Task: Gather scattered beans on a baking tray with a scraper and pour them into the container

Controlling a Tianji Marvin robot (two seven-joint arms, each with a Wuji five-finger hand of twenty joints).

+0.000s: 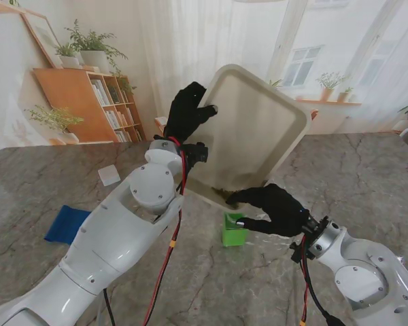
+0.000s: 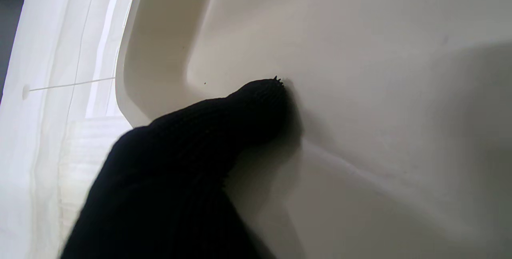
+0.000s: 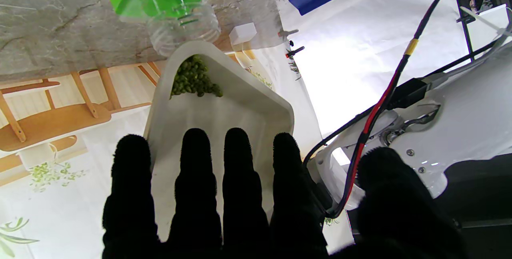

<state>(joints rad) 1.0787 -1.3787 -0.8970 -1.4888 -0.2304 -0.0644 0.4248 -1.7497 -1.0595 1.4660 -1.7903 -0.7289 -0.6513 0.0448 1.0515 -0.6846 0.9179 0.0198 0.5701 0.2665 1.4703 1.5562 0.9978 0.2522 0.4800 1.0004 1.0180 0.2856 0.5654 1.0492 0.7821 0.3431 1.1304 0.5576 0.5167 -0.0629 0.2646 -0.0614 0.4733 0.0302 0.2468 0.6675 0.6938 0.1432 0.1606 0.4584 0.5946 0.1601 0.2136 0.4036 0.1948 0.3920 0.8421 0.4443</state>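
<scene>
Clearly, the baking tray (image 1: 258,122) is held steeply tilted, one corner raised far from the robot and the opposite corner dipped low, just over the green container (image 1: 234,229). Its long axis runs from that raised corner down toward the container, so the pour turns on the low corner being kept over the container's mouth.

The left hand (image 1: 188,109) is closed on the tray's rim at the raised side, a gloved finger (image 2: 256,111) being pressed flat against the tray's inner face. The right hand (image 1: 272,207) is placed at the low corner, just beside the container and nearer to it than the left hand; its fingers (image 3: 236,179) are seen laid side by side, extended along the tray floor, the thumb set apart. Whether anything is gripped by it cannot be told, though it looks more like a support than a grasp.

The beans (image 3: 194,79) are gathered into a small green heap in the low corner, beyond the right fingertips, right at the lip above the clear-necked container (image 3: 176,9). The rest of the tray floor appears bare, pale and smooth. No scraper can be made out in either hand.
</scene>
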